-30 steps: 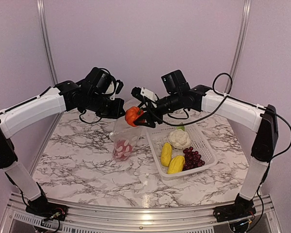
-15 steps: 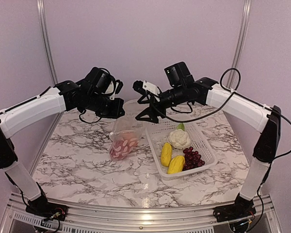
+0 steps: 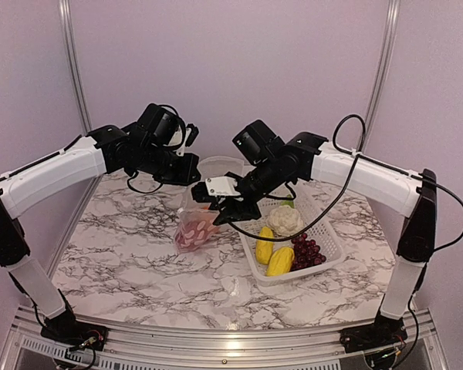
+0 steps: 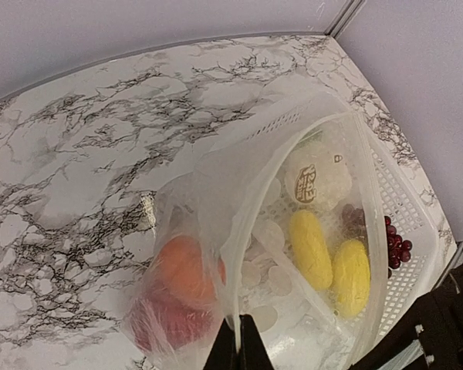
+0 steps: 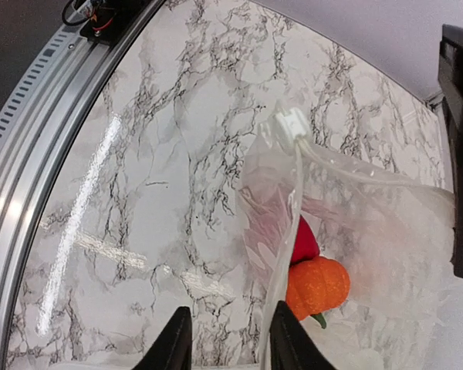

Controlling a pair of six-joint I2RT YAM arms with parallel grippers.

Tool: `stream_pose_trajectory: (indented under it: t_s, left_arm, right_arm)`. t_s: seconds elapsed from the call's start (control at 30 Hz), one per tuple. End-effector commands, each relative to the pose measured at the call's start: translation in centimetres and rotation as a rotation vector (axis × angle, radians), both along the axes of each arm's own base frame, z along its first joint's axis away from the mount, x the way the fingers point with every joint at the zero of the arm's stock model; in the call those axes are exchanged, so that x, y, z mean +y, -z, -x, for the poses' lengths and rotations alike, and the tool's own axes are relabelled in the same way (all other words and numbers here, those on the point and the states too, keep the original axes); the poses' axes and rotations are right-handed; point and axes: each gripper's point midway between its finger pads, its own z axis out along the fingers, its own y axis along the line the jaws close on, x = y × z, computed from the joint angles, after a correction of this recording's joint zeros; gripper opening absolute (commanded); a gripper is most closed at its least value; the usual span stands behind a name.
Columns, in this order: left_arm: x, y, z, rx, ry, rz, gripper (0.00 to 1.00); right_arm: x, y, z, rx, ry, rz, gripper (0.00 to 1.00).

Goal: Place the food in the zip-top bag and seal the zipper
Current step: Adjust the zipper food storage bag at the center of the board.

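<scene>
the left fingers (image 4: 238, 348) are pressed together on the rim of the zip-top bag (image 3: 194, 220) and hold it up by the mouth. the bag hangs with its mouth wide and round on top, and its lower end is down at the bench (image 3: 116, 254). at the bottom of the bag lie two pieces of the food, the orange pumpkin (image 5: 316, 285) and the red pepper piece (image 5: 304, 242). they touch each other, and in the right wrist view the red one is just above the pumpkin.

the right fingers (image 5: 231, 320) are spread, with nothing pinched between them. they hang just beside the bag, on the side toward the basket (image 3: 330, 231). the zipper (image 5: 290, 204) runs as a thin clear strip along the mouth edge. in the right wrist view it passes close along the inner side of one right finger; if it touches that finger i cannot tell.

the white basket stands on the bench just to the right of the bag. in it are the cauliflower (image 3: 285, 220) at the far part, the two yellow pieces (image 3: 265, 243) side by side at the near left part, and the dark grapes (image 3: 309, 250) to the right of them. in the left wrist view the basket and these pieces are seen through the clear plastic of the bag.
</scene>
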Motion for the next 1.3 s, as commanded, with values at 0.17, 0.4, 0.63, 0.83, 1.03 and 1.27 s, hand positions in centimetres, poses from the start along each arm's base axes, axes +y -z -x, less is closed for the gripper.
stream_pose_trajectory:
  t_s: [0.17, 0.4, 0.63, 0.83, 1.03, 1.27]
  left_arm:
    - [0.8, 0.6, -0.2, 0.016, -0.002, -0.063, 0.31]
    - [0.9, 1.8, 0.3, 0.055, 0.025, -0.107, 0.30]
    - [0.0, 2.8, 0.5, 0.099, 0.063, -0.105, 0.37]
    - [0.3, 2.8, 0.2, 0.091, 0.052, -0.125, 0.12]
    - [1.1, 1.2, -0.5, 0.029, 0.005, -0.128, 0.00]
    - [1.0, 0.9, -0.5, 0.010, 0.014, -0.118, 0.00]
  right_arm:
    - [0.3, -0.1, -0.7, -0.053, 0.030, 0.035, 0.07]
    - [0.6, -1.0, -0.5, -0.054, 0.024, 0.002, 0.00]
    - [1.2, -1.7, -0.7, -0.049, 0.024, -0.028, 0.00]
    - [1.1, -1.8, -0.6, -0.049, 0.024, -0.028, 0.00]
    - [0.3, -1.3, 0.0, -0.012, 0.044, -0.011, 0.00]
    - [-2.4, -2.9, 0.6, 0.073, 0.071, -0.021, 0.14]
